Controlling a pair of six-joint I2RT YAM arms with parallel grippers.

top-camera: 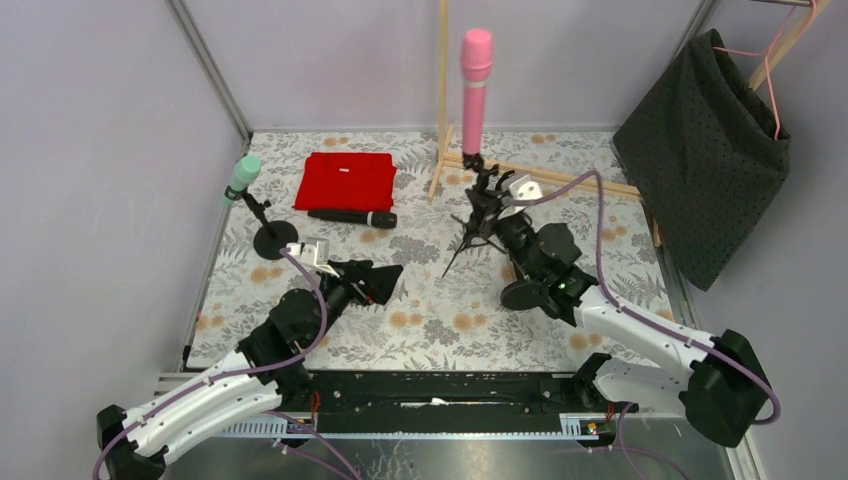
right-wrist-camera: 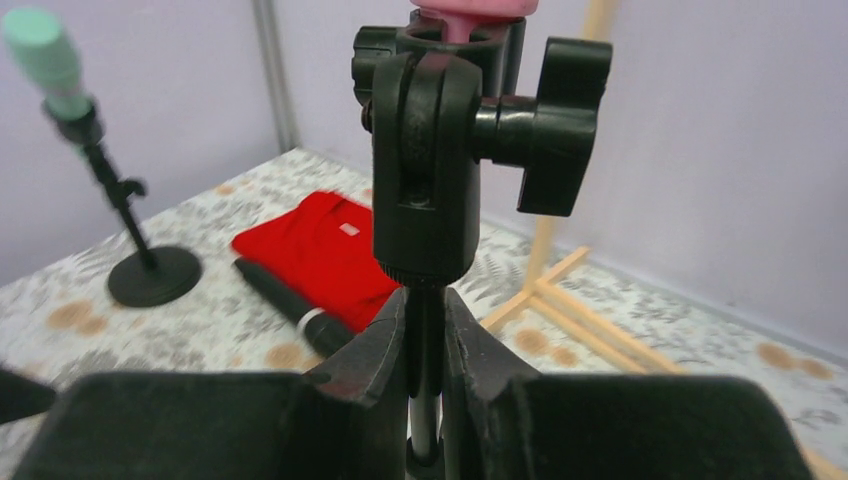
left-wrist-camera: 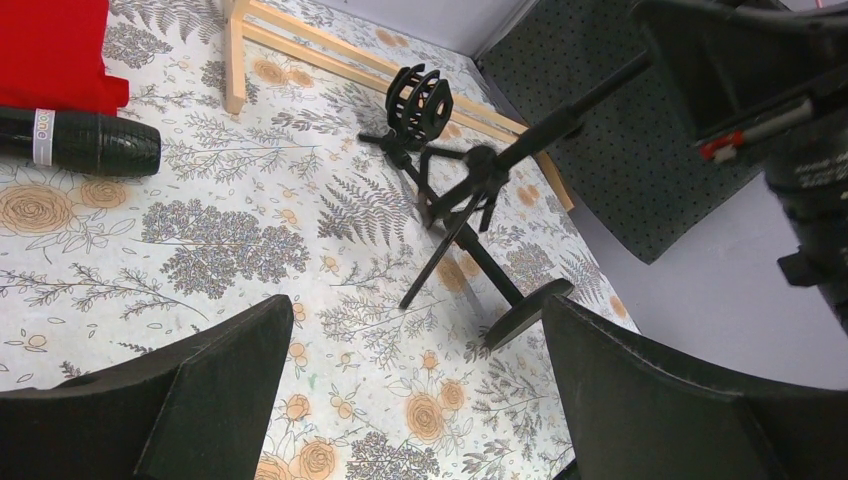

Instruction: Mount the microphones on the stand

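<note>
**Right arm pinches the pink mic's stand; left arm hangs wide open**

Down by the bases, the left gripper (top-camera: 378,280) sits well above the floral tabletop (top-camera: 430,325). Its fingers are spread as far as they go, with nothing between them. There is bare cloth all round it, and a broad open patch lies between the two arms.

The left wrist view gives what the overhead hides. It shows the tripod stand (left-wrist-camera: 480,178) with its legs splayed and their tips up off the cloth. Behind it a second stand (left-wrist-camera: 420,100) lies tipped over on the table, its cage clip toward the wooden frame (top-camera: 443,80) and its round foot toward the camera. It's tight in there, with the legs and the pole crossing.

Next out is the right gripper (right-wrist-camera: 425,345), pressed together on the tripod stand's thin rod just under the clamp (right-wrist-camera: 440,150). Only the right wrist view shows that bite; from overhead it is black on black. The pink microphone (top-camera: 475,90) sits in that clamp, upright against the back wall. The wrist view catches only its bottom end.

Farther left, the black microphone (top-camera: 352,217) lies flat, right against the near edge of the red cloth (top-camera: 345,180). The green microphone (top-camera: 242,176) is perched, tilted, on its own round-based stand (top-camera: 275,240), whose base is near the table's left edge.

The wooden frame's floor rail runs just behind the pink microphone's stand. At the right edge hangs a dark dotted cloth (top-camera: 705,150), well apart from the right gripper.
</note>
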